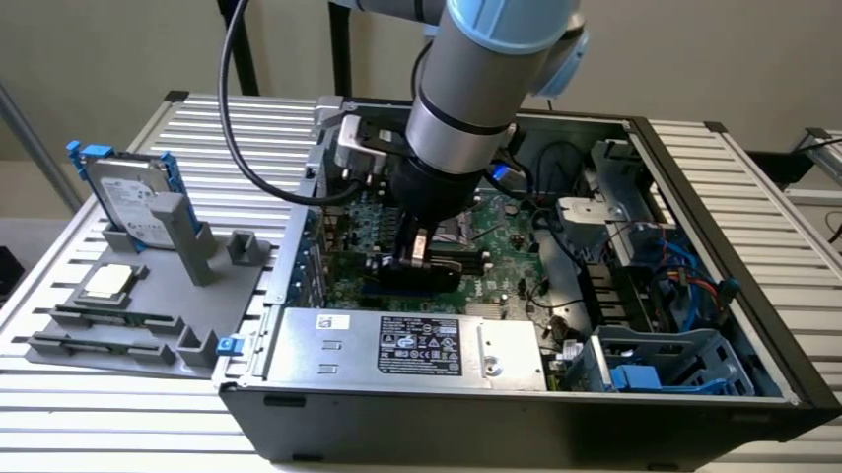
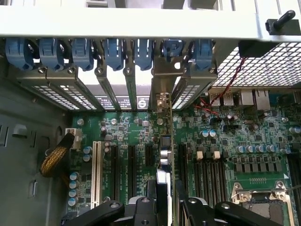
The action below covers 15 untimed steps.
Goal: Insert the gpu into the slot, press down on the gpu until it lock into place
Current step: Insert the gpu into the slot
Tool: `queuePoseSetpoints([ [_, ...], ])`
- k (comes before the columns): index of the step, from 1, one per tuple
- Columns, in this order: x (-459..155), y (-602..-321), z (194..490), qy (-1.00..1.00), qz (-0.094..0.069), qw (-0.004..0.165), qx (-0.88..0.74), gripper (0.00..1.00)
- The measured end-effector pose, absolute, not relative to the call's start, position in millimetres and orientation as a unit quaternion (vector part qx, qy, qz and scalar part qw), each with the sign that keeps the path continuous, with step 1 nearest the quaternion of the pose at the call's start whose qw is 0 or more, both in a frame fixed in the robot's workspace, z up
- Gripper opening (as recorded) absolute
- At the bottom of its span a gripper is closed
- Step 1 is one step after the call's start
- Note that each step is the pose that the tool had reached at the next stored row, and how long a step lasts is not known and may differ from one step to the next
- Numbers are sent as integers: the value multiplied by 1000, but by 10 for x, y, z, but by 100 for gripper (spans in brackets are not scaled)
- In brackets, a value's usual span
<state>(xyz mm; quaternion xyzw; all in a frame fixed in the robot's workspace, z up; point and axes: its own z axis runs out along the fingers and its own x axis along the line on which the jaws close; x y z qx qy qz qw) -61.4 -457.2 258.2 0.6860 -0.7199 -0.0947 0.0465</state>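
The two black fingers (image 2: pixel 136 212) of the hand (image 2: pixel 163 211) sit closest to the wrist camera, clenched from either side on the gpu (image 2: pixel 163 157). The gpu stands on edge between them, a thin dark line above the green motherboard (image 2: pixel 136 125). Its metal bracket (image 2: pixel 162 92) sits in the row of rear openings, under the blue clips (image 2: pixel 113 49). The slot (image 1: pixel 394 292) appears in the exterior view as a blue strip just beneath the hand (image 1: pixel 418 264). In the wrist view the card's own edge hides it, so I cannot tell whether the card is fully seated.

Black expansion slots (image 2: pixel 131 174) run parallel on either side of the card, with a white slot (image 2: pixel 96 174) beyond them. Past the card on the other side lie the memory slots (image 2: pixel 207 174) and the processor socket (image 2: pixel 256 197).

In the exterior view the arm reaches down into the open computer case (image 1: pixel 526 424), behind the silver power supply (image 1: pixel 408 345). The case lies on a slatted metal bench (image 1: pixel 79 434). On the exterior view's left, a grey fixture (image 1: pixel 158 296) holds a hard drive (image 1: pixel 132 192) upright in a blue frame.
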Motion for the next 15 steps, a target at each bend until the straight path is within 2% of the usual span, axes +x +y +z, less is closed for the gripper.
queuePoseSetpoints([
  [15,-603,-4572,2557,-719,-104,56,685,26],
])
